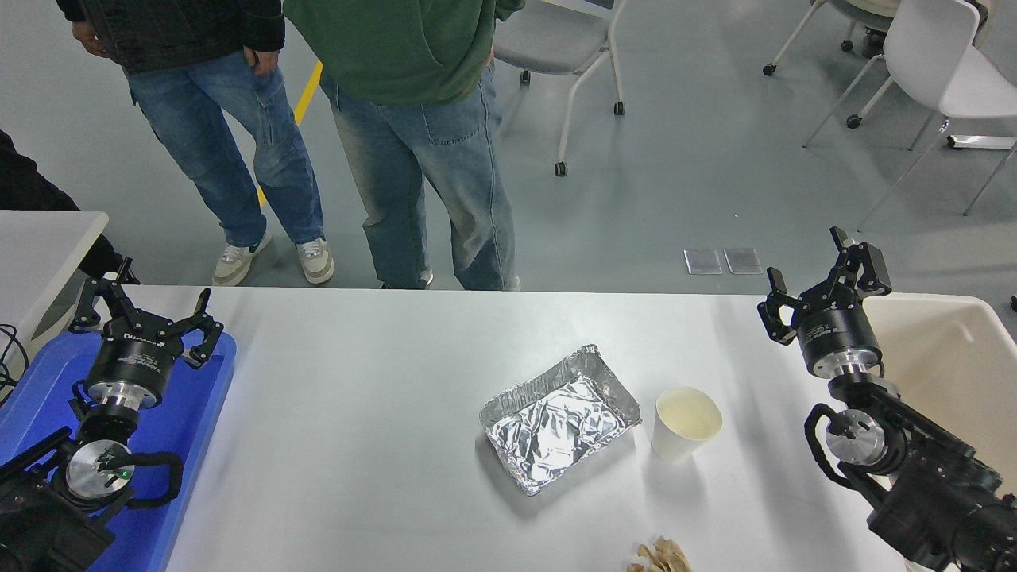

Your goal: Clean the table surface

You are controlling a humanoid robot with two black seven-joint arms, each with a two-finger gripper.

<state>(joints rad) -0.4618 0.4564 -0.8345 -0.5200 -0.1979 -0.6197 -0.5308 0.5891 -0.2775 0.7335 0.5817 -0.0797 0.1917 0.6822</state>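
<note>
Counter [357,445] uncleared: foil tray [558,419], paper cup [685,424] remain; we judge right hand [810,274], fingers apart and empty, must reach the cup; left hand [143,314] spread, parked.

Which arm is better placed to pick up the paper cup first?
The right. The right gripper hangs open near the paper cup, with the cream bin beside it. The left gripper is parked over the blue tray, far away.
</note>
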